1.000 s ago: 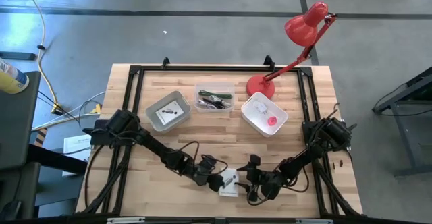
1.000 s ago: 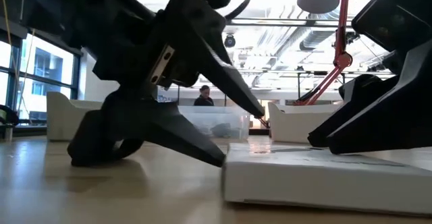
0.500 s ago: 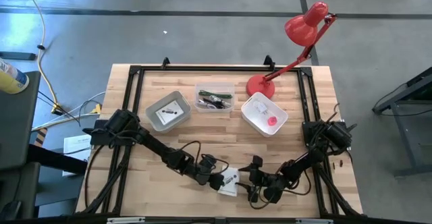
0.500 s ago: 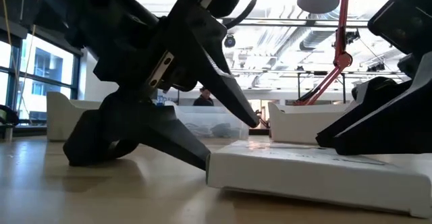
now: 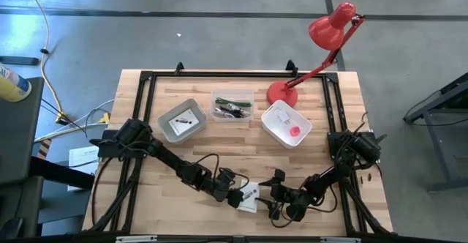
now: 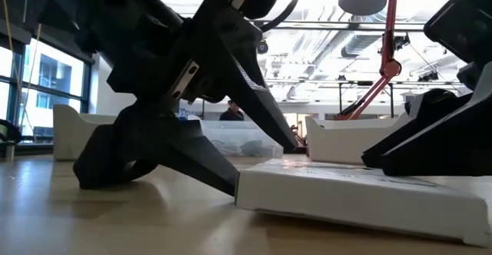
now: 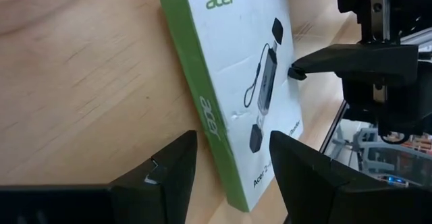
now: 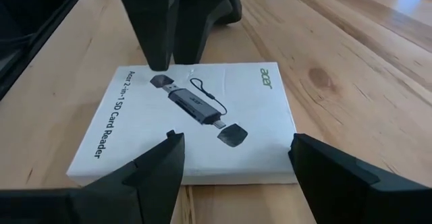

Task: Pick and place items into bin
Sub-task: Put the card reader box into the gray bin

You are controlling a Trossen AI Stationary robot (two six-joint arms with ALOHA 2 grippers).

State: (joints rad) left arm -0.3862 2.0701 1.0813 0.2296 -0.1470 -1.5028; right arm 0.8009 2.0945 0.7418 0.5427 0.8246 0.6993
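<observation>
Your left gripper sits low at the near edge of the table, jaws apart and straddling one edge of the flat card reader box, one finger on its printed top and one at its green side; nothing is clamped yet. The box looks tipped slightly in the low view, its left edge off the wood, so I judge you are levering it up. Keep the lower finger sliding under that edge rather than pushing the box along the table, then close across its thin dimension before lifting.

The box is smooth white cardboard with a green spine and sharp corners, likely slick on the varnished butcher-block tabletop, so expect it to skate.

Your right gripper sits just beside the box's other edge, fingers spread wide and holding nothing; one tip rests at the box, a useful backstop.

At the far side stand 3 bins: a grey bin, a clear bin and a white bin, all hard plastic
</observation>
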